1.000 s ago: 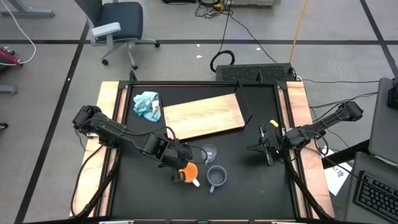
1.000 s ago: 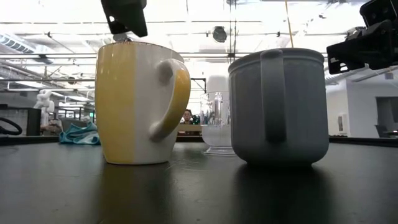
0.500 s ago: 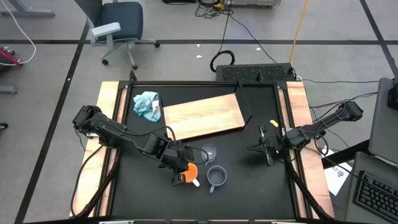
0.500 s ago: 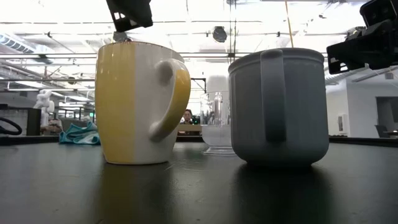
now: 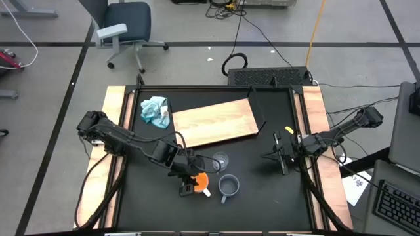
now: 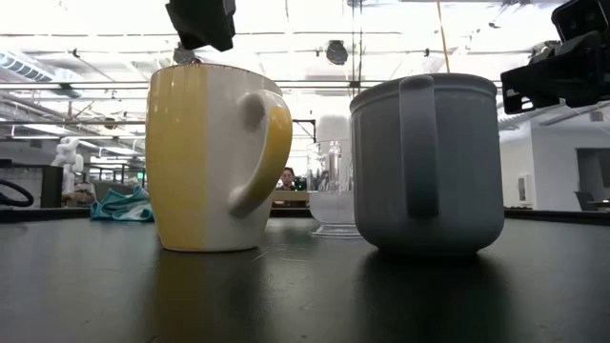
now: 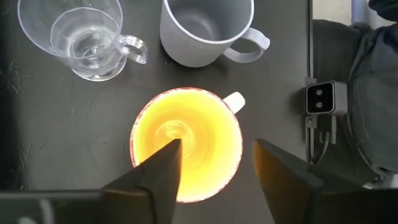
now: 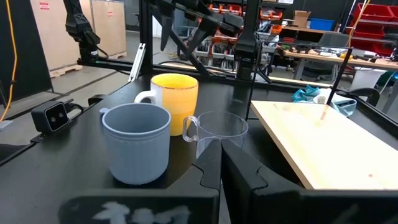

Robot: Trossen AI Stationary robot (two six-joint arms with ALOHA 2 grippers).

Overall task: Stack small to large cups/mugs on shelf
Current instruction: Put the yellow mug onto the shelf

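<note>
High view showed the left gripper had crept a little nearer the table's front edge than a second before, so that it now covered more of the orange mug; in the left wrist view its fingers stood spread apart above the mug's rim, one over the glowing yellow-orange inside, the other outside, touching nothing that could be seen; the mugs themselves had not shifted. The orange mug stood upright, its pale handle toward the front; just right of it stood the grey-blue mug, empty and upright; just behind the pair stood the clear glass cup; the shelf lay bare, farther back. The right gripper waited at the right, jaws closed.
</note>
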